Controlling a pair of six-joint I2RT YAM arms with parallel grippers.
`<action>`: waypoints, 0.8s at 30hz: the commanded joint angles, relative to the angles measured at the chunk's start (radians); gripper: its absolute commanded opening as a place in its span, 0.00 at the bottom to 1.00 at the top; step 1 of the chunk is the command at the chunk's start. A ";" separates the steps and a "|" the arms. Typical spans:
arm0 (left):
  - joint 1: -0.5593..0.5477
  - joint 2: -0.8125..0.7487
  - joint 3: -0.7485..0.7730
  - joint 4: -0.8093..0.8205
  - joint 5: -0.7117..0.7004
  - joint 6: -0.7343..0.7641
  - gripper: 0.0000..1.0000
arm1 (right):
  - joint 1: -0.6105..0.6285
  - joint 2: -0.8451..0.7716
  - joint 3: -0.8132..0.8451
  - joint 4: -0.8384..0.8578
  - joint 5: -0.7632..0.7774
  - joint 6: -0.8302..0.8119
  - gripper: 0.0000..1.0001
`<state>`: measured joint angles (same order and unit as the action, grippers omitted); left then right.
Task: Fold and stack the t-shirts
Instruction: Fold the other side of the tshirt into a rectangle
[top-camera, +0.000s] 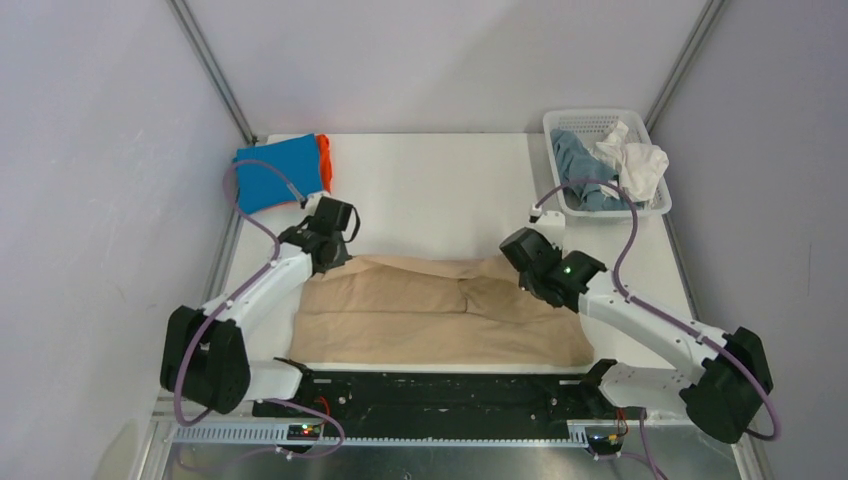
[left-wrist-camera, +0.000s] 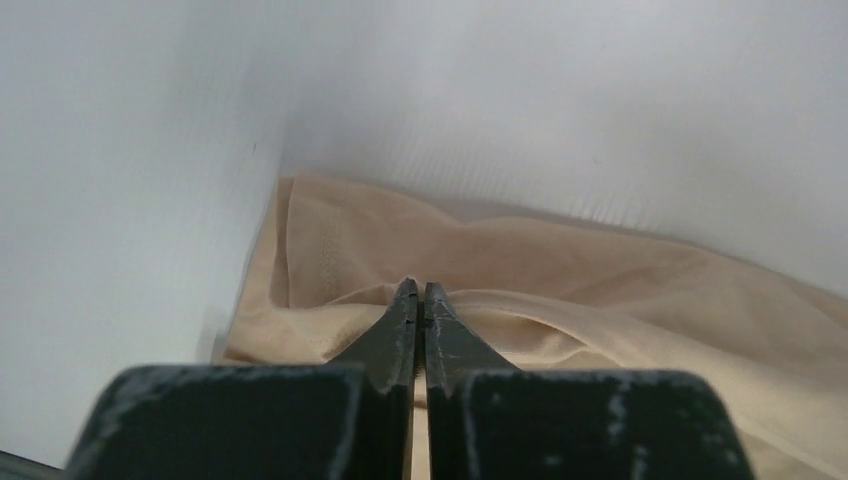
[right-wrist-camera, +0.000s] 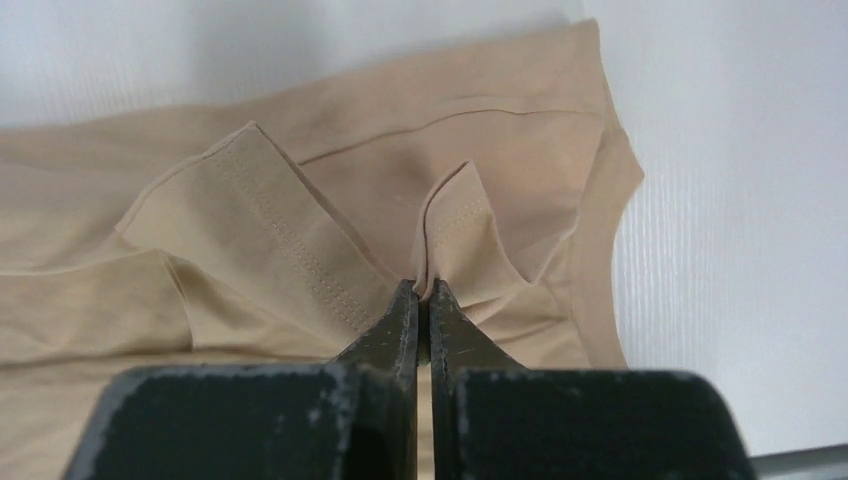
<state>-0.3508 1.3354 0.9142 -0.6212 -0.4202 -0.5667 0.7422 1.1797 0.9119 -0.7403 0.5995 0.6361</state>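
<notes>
A beige t-shirt (top-camera: 430, 315) lies spread across the near middle of the table, partly folded. My left gripper (top-camera: 335, 252) is shut on its far left edge; the left wrist view shows the closed jaws pinching the beige cloth (left-wrist-camera: 600, 290). My right gripper (top-camera: 520, 262) is shut on the far right edge; the right wrist view shows a pinched ridge of stitched hem (right-wrist-camera: 455, 235). A folded bright blue t-shirt (top-camera: 275, 172) lies on an orange t-shirt (top-camera: 324, 160) at the far left. A white t-shirt (top-camera: 640, 165) and a grey-blue t-shirt (top-camera: 580, 165) lie crumpled in the basket.
The white mesh basket (top-camera: 597, 122) stands at the far right corner of the table. Purple cables loop above both arms. Grey walls enclose the table on three sides. A black base rail (top-camera: 440, 395) runs along the near edge.
</notes>
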 joint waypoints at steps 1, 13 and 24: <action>-0.008 -0.104 -0.062 0.044 -0.043 -0.032 0.06 | 0.054 -0.089 -0.050 -0.101 0.062 0.097 0.00; -0.064 -0.281 -0.306 0.063 0.006 -0.153 0.36 | 0.211 -0.224 -0.248 -0.174 -0.044 0.290 0.21; -0.073 -0.641 -0.191 -0.104 -0.018 -0.298 1.00 | 0.496 -0.558 -0.290 -0.265 -0.064 0.482 0.99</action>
<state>-0.4152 0.6609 0.6411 -0.7242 -0.4206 -0.8249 1.2552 0.6842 0.6342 -1.0920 0.4904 1.1496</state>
